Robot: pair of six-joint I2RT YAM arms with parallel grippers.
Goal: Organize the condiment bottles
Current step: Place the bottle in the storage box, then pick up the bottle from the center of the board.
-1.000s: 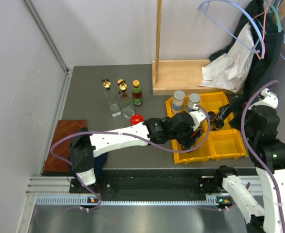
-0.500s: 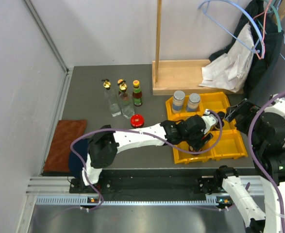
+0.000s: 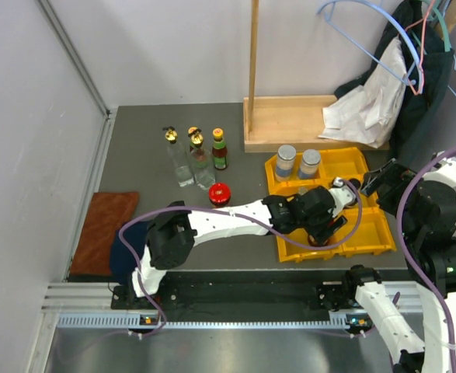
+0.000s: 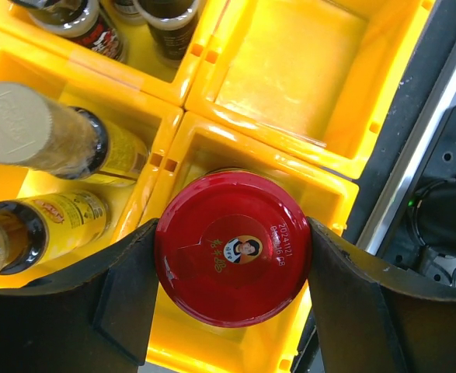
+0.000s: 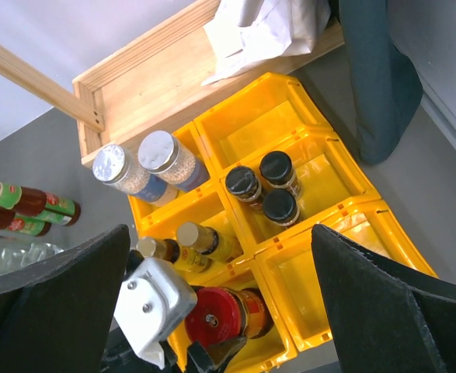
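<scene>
The left gripper (image 4: 232, 281) pinches a red-lidded jar (image 4: 233, 247) by its sides, one dark finger (image 4: 111, 303) against each flank of the lid. The jar is in the near-left compartment of the yellow compartment bin (image 3: 365, 231), which stands toward the tabletop's near right corner. The compartment to its right holds nothing.

In the middle row, two brown bottles with pale caps (image 5: 189, 235) stand on the left and three small black-capped bottles (image 5: 277, 169) on the right. Two silver-lidded jars (image 5: 159, 150) fill the far-left compartment. The right gripper (image 3: 377, 180) hangs above the bin's right side, jaws spread wide and holding nothing.

A second red-lidded jar (image 3: 220, 193) stands on the tabletop, left of the bin. Beyond it are two tall clear gold-stoppered bottles (image 3: 179, 162) and a dark bottle with a green neck (image 3: 220, 151). A wooden tray (image 3: 290, 124) lies at the far edge.
</scene>
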